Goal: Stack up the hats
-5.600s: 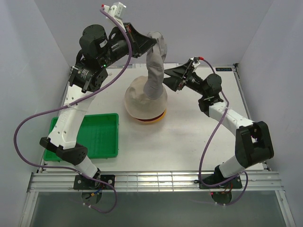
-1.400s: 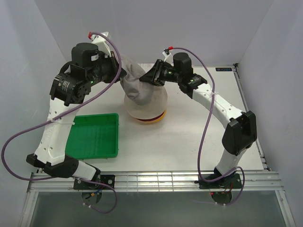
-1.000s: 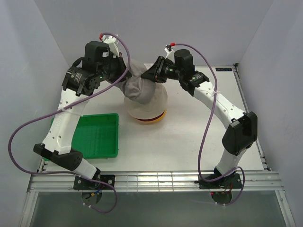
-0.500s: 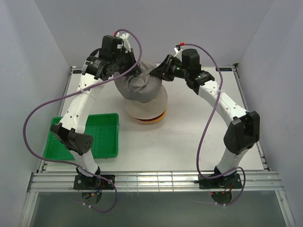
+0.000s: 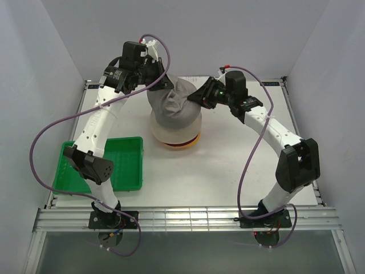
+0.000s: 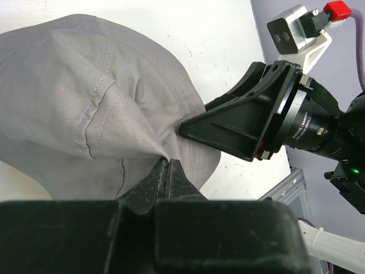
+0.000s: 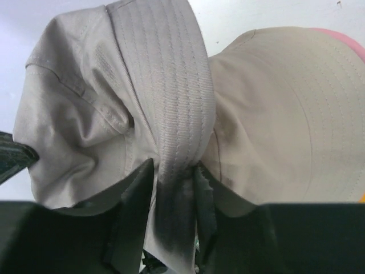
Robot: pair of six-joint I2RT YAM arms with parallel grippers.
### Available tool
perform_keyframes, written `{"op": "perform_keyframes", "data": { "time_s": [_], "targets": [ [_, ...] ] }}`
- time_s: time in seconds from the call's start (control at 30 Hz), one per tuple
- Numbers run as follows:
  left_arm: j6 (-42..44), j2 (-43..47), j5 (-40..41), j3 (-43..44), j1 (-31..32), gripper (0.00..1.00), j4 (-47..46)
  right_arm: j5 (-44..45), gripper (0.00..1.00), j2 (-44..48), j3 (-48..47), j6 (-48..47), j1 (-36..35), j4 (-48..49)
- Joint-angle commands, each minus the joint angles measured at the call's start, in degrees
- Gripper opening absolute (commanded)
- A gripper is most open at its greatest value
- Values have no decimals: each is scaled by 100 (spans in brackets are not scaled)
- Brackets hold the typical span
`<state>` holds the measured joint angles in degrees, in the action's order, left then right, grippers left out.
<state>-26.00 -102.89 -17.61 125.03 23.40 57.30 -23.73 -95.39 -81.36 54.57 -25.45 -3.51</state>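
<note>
At frame centre on the white worktop point(image 5: 239, 165), the cream-beige fabric bucket hat point(image 5: 178, 130) carries the soft grey fabric bucket hat point(image 5: 171, 105), bunched; left pincer point(image 5: 163, 87) clenches its cloth, right pincer point(image 5: 197, 98) is opening to let go; best free the right first, while the left keeps hold.

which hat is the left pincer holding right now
The grey hat: the left pincer pinches its fabric, the right pincer is opening to let go, and it sits atop the pile. The cream-beige hat lies beneath it, ungripped.
</note>
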Motion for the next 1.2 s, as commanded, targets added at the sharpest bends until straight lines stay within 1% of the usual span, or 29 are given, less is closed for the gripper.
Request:
{"op": "perform_keyframes", "data": {
  "time_s": [0.0, 0.07, 0.1, 0.2, 0.37, 0.43, 0.67, 0.73, 0.87, 1.0, 1.17],
  "targets": [
    [-28, 102, -305, -145, -11, 0, -192, -71, 42, 460, 252, 98, 84, 623],
    [-28, 164, -314, -329, -11, 0, -306, -132, 48, 583, 384, 168, 128, 781],
    [-28, 173, -314, -357, -11, 0, -333, -150, 55, 618, 506, 203, 154, 834],
    [-28, 147, -305, -392, -11, 0, -360, -325, 63, 724, 761, 458, 260, 1220],
    [-89, 190, -270, -488, -11, 0, -517, -835, 69, 803, 1605, 1222, 497, 2396],
    [-98, 217, -305, -497, -11, 0, -579, -897, 71, 821, 1755, 1355, 541, 2530],
    [-169, 182, -402, -374, -11, 0, -659, -1029, 72, 742, 2238, 1636, 638, 3110],
    [-186, 164, -410, -436, -11, 0, -667, -1090, 71, 724, 2352, 1828, 647, 3451],
    [-256, 269, -428, -830, -11, 0, -939, -1169, 65, 671, 2625, 2128, 647, 3945],
    [-344, 358, -410, -937, -11, 0, -1115, -1196, 64, 654, 2836, 2242, 647, 4208],
    [-502, 462, -630, -1051, -11, 0, -1238, -1231, 64, 505, 2968, 2392, 647, 4534]
  ]
}}
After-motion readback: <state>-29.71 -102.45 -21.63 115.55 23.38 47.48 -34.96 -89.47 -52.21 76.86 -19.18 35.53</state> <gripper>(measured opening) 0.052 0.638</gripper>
